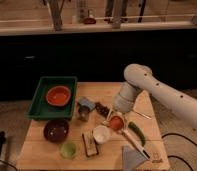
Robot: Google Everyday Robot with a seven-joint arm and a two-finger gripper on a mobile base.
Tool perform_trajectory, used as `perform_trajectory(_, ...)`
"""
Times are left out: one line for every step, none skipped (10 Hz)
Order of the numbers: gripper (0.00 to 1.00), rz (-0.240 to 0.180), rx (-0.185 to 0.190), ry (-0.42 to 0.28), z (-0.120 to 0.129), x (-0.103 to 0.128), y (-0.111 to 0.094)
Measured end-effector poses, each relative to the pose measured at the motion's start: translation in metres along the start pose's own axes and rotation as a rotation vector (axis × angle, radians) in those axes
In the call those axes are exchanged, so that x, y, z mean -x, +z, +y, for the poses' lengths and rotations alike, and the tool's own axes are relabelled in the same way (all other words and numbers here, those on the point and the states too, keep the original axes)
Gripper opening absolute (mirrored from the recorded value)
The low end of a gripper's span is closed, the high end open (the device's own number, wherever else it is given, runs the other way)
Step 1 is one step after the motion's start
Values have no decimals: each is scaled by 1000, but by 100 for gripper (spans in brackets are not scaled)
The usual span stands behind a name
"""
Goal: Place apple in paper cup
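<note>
The apple is a small orange-red fruit just right of the white paper cup, high over the wooden table. My gripper comes down from the white arm and sits right at the apple, seemingly around it. The paper cup stands upright, pale inside, touching or nearly touching the apple's left side.
A green tray holds an orange bowl at left. A dark red bowl, a light green cup, a metal cup, a brown block, a green vegetable and a grey cloth lie around.
</note>
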Motion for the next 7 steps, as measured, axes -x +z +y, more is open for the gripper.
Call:
perform_trajectory(0, -4, 1, -1, 1, 2, 1)
perform_trajectory(0, -5, 2, -4, -1, 1, 2)
perform_trajectory(0, -10, 5, -12, -6, 2, 4)
perform_trajectory(0, -11, 5, -12, -6, 2, 5)
perform_trajectory(0, -13, 6, -15, -7, 2, 6)
perform_trajectory(0, -16, 9, -22, -10, 2, 7)
perform_trajectory(0, -18, 11, -28, -12, 3, 8)
